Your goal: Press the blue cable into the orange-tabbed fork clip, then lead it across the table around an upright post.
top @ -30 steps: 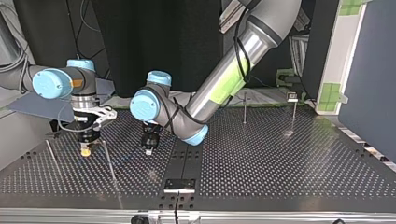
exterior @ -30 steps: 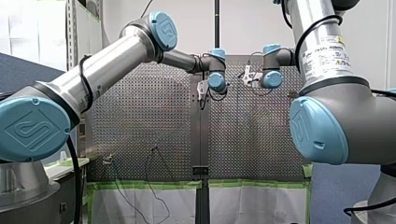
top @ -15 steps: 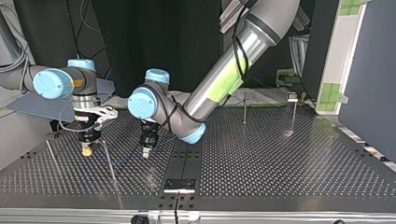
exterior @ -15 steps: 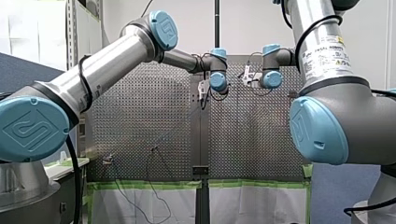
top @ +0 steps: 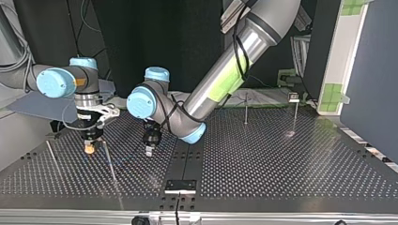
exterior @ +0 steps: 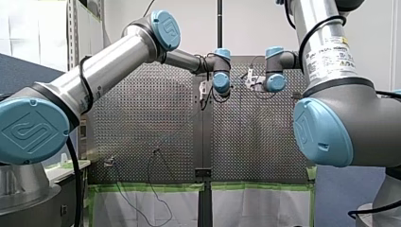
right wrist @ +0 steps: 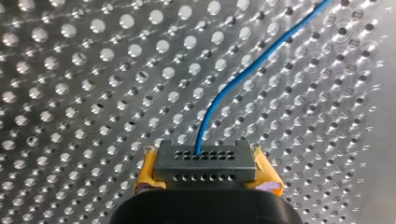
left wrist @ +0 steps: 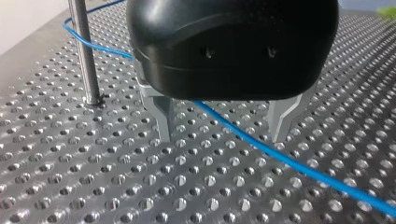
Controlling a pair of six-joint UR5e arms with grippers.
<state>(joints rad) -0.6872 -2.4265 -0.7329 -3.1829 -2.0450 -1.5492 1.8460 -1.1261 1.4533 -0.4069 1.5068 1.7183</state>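
**Cable routing at the top view's left.** The robot's right gripper [right wrist: 205, 163], with yellow pads, is clamped on the blue cable [right wrist: 243, 74]. The cable leaves the gripper's tips and runs ahead of it over the perforated table [top: 281, 164].

The left gripper [left wrist: 220, 138] stands with its metal fingers [left wrist: 161, 116] spread wide and their tips close to the table. The cable passes between them without touching either, then slants away across the holes. Beyond that gripper the cable bends past the far side of an upright post [left wrist: 85, 56]. Whether the cable touches the post cannot be told. In the top view a thin post stands between the two grippers.

**Change over the last second.**
- The right gripper has shifted slightly toward the top view's right and a little farther from that camera.
- The left arm's wrist joints have drifted toward that view's left.
- As a result, the two grippers now stand a little nearer each other.
- In the front view both wrists sit almost where they were.
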